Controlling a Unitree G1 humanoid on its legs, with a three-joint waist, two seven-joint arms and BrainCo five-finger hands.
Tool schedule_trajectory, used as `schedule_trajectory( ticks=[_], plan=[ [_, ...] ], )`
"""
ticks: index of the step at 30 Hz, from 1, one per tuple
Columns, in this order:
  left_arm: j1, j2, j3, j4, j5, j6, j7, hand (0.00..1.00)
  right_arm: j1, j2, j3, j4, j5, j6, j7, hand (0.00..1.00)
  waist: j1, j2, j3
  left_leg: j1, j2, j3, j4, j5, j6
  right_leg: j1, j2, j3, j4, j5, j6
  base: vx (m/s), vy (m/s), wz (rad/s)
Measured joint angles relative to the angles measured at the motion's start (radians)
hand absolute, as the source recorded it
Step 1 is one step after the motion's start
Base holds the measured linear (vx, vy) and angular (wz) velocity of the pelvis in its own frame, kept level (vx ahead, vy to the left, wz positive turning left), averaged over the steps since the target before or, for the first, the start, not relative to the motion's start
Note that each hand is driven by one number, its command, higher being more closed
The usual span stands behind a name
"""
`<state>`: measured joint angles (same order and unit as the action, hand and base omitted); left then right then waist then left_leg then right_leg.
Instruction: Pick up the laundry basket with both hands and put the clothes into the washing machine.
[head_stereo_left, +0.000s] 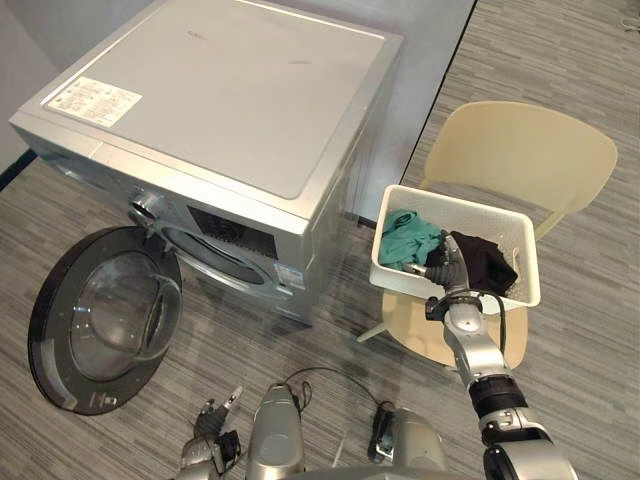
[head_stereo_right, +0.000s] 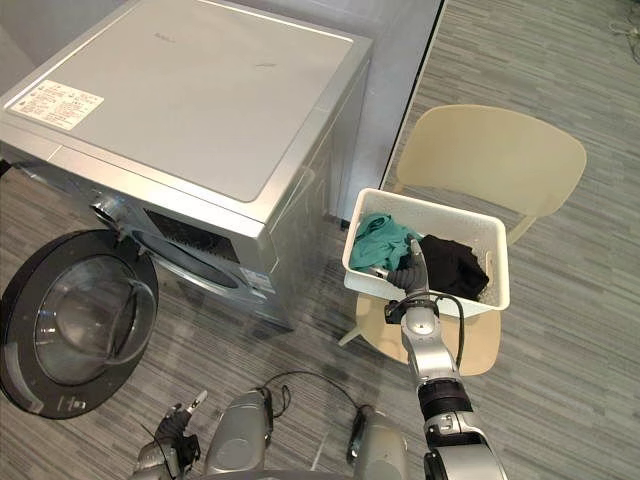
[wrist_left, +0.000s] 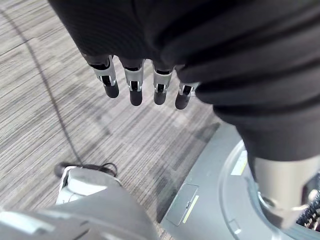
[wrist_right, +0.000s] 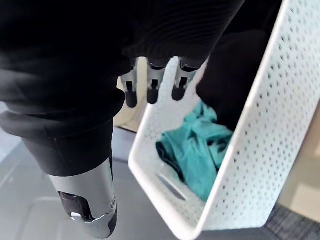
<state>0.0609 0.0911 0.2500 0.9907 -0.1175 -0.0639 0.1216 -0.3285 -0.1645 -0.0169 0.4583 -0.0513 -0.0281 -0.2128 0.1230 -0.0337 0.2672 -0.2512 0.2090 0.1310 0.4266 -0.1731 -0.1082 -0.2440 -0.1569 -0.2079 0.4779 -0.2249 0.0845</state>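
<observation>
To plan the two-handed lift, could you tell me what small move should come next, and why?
Probably bring the left hand across to the free side of the basket: it hangs open low over the floor, while the right hand is open over the clothes.

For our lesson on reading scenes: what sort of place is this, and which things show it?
Likely a laundry corner, perhaps in a home or test room: a washing machine with its door open, and a basket of clothes on a chair beside it.
</observation>
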Motion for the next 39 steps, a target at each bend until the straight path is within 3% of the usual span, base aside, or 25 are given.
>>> schedule_trajectory(
  ticks=[4, 5, 7, 8, 9, 11, 15, 20, 24, 29, 31, 36, 39],
  plan=[
    [0.015, -0.003, 0.006, 0.004, -0.007, 0.002, -0.012, 0.00, 0.027, -0.022, -0.051, -0.064, 0.000, -0.003, 0.000, 0.00, -0.008, 0.002, -0.001, 0.017, 0.019, 0.071, -0.122, 0.155, 0.006, 0.010, 0.019, -0.046, -0.068, 0.044, -0.062, -0.04, -0.198, 0.18],
    [0.019, -0.003, 0.005, 0.005, -0.006, 0.002, -0.013, 0.00, 0.039, -0.024, -0.068, -0.076, 0.000, -0.003, 0.000, 0.00, -0.013, 0.006, -0.004, 0.025, 0.018, 0.076, -0.130, 0.165, 0.010, 0.021, 0.019, -0.055, -0.087, 0.053, -0.066, -0.05, -0.093, 0.21],
    [0.042, -0.010, -0.005, 0.025, 0.000, 0.007, -0.014, 0.00, 0.076, -0.053, -0.114, -0.097, -0.004, -0.003, 0.000, 0.00, -0.046, 0.038, -0.025, 0.050, 0.004, 0.094, -0.094, 0.132, 0.036, 0.068, 0.028, -0.077, -0.181, 0.103, -0.064, -0.05, -0.064, 0.18],
    [0.050, -0.013, -0.010, 0.025, 0.006, 0.010, -0.015, 0.00, 0.083, -0.064, -0.123, -0.097, -0.011, -0.003, 0.000, 0.00, -0.054, 0.042, -0.031, 0.055, -0.007, 0.092, -0.095, 0.119, 0.034, 0.075, 0.031, -0.079, -0.206, 0.116, -0.060, -0.04, 0.045, 0.05],
    [0.054, -0.021, -0.022, 0.032, 0.013, 0.010, -0.018, 0.00, 0.094, -0.090, -0.148, -0.098, -0.025, -0.002, 0.000, 0.00, -0.059, 0.069, -0.047, 0.070, -0.027, 0.087, -0.114, 0.096, 0.017, 0.082, 0.035, -0.077, -0.249, 0.147, -0.052, -0.05, 0.123, -0.02],
    [0.055, -0.034, -0.036, 0.041, 0.016, 0.010, -0.026, 0.00, 0.106, -0.124, -0.181, -0.098, -0.047, 0.010, 0.000, 0.00, -0.058, 0.089, -0.060, 0.105, -0.045, 0.090, -0.200, 0.084, 0.021, 0.087, 0.039, -0.076, -0.292, 0.187, -0.037, -0.05, 0.150, -0.08],
    [0.056, -0.010, -0.094, 0.038, 0.026, 0.010, -0.045, 0.00, 0.086, -0.134, -0.199, -0.084, -0.126, 0.026, 0.001, 0.00, -0.057, 0.066, -0.066, 0.120, -0.091, 0.106, -0.221, 0.077, 0.059, 0.080, -0.005, -0.061, -0.284, 0.211, -0.011, -0.07, 0.143, 0.01],
    [0.054, 0.012, -0.129, 0.020, 0.043, 0.009, -0.058, 0.00, -0.058, -0.189, -0.190, 0.058, -0.155, 0.039, 0.001, 0.00, -0.056, 0.069, -0.067, 0.028, -0.123, 0.066, -0.137, 0.049, 0.099, 0.030, -0.055, -0.049, -0.243, 0.218, 0.017, -0.12, 0.135, 0.17],
    [0.051, 0.014, -0.127, 0.021, 0.041, 0.008, -0.057, 0.00, -0.098, -0.214, -0.170, 0.152, -0.156, 0.054, 0.004, 0.00, -0.050, 0.066, -0.065, 0.000, -0.139, 0.005, -0.107, 0.047, 0.090, 0.047, -0.055, -0.010, -0.239, 0.216, 0.025, -0.08, 0.043, 0.46],
    [0.055, 0.007, -0.109, 0.022, 0.009, 0.008, -0.056, 0.00, -0.166, -0.219, -0.110, 0.248, -0.156, 0.056, 0.043, 0.00, -0.046, 0.068, -0.065, -0.032, -0.142, -0.037, -0.142, 0.066, 0.060, 0.039, -0.047, -0.044, -0.279, 0.209, 0.023, -0.07, -0.035, 0.26],
    [0.057, -0.011, -0.058, 0.022, -0.009, 0.000, -0.055, 0.00, -0.203, -0.228, -0.103, 0.311, -0.156, 0.057, 0.046, 0.00, -0.033, 0.069, -0.064, -0.048, -0.138, -0.055, -0.200, 0.102, 0.039, 0.031, -0.032, -0.067, -0.325, 0.221, 0.014, 0.00, -0.072, 0.27],
    [0.030, -0.013, -0.046, 0.019, -0.031, -0.018, -0.053, 0.00, -0.436, -0.315, -0.102, 0.442, -0.156, 0.058, 0.061, 0.00, -0.025, 0.088, 0.019, -0.056, -0.136, -0.084, -0.327, 0.231, 0.053, -0.011, -0.016, -0.098, -0.350, 0.269, -0.009, 0.02, -0.055, 0.14],
    [0.000, -0.033, -0.047, -0.014, -0.052, -0.032, -0.050, 0.00, -0.582, -0.385, -0.107, 0.526, -0.154, 0.057, 0.061, 0.00, -0.016, 0.112, 0.068, -0.073, -0.137, -0.090, -0.370, 0.271, 0.054, -0.041, -0.018, -0.116, -0.344, 0.277, -0.013, 0.01, -0.032, 0.12]
  ],
)
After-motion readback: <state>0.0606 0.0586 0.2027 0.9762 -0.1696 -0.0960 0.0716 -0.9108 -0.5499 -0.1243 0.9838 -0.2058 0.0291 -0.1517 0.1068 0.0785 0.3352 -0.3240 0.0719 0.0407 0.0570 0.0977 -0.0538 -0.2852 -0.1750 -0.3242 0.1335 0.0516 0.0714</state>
